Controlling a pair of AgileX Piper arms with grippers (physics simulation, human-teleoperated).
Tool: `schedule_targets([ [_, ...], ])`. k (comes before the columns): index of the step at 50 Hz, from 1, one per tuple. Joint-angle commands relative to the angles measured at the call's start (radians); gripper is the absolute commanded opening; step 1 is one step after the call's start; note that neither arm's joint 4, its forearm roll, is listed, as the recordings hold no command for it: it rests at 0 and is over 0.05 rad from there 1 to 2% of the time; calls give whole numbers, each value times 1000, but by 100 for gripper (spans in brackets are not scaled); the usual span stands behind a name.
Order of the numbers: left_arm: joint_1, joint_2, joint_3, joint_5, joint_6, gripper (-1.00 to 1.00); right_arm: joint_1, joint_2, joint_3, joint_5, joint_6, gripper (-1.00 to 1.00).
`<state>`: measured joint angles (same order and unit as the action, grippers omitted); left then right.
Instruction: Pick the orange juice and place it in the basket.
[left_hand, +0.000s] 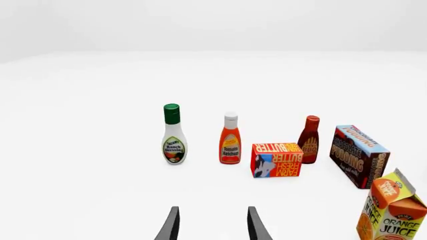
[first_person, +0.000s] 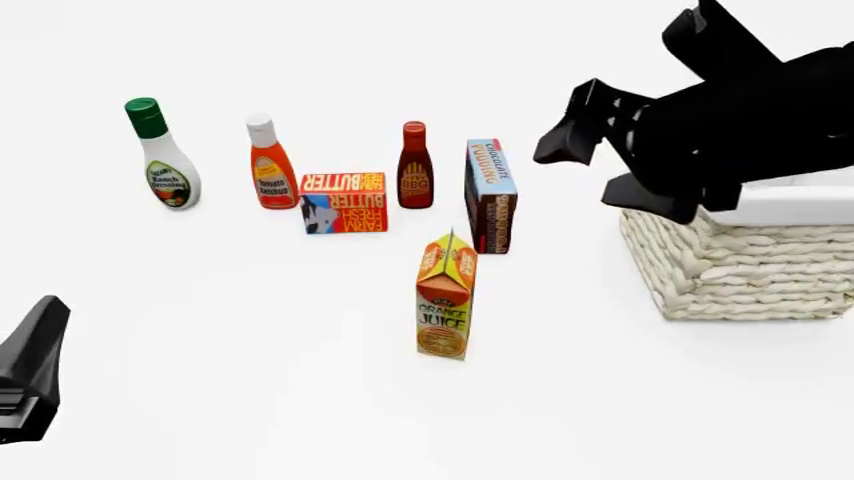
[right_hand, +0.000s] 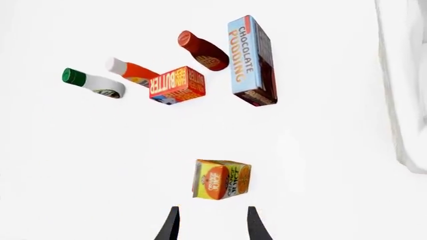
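**Spotter:** Where's the carton?

**Me:** The orange juice (first_person: 446, 297) stands upright on the table (first_person: 267, 400), nearest to me of all the groceries and untouched. Just behind it is the chocolate pudding box (first_person: 490, 195) on its edge. To that box's left runs a row: dark red sauce bottle (first_person: 415, 166), butter box (first_person: 344, 202), ketchup bottle (first_person: 271, 165), then the ranch dressing bottle (first_person: 162, 156) at the far left.

**Spotter:** And the basket?

**Me:** The basket (first_person: 741, 265) sits on the right, well apart from the carton. My right arm hangs over its far-left corner.

**Spotter:** Fingers?

**Me:** My right gripper (right_hand: 211, 227) is spread and holds nothing; in its wrist view the carton lies just beyond the tips, between their lines. My left gripper (left_hand: 212, 227) is spread too, holding nothing, low at the front view's left edge, with the carton off to one side in its wrist view.
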<state>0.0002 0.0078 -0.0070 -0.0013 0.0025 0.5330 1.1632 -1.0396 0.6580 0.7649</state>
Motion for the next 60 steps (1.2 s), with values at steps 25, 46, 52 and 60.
schedule_targets([
  [25,0,0,0,0,0,100,83,178,-257,261,108,100],
  [46,0,0,0,0,0,100,100,304,-426,417,112,100],
  [52,0,0,0,0,0,100,126,339,-470,450,129,100],
  [60,0,0,0,0,0,100,152,401,-537,528,152,100],
])
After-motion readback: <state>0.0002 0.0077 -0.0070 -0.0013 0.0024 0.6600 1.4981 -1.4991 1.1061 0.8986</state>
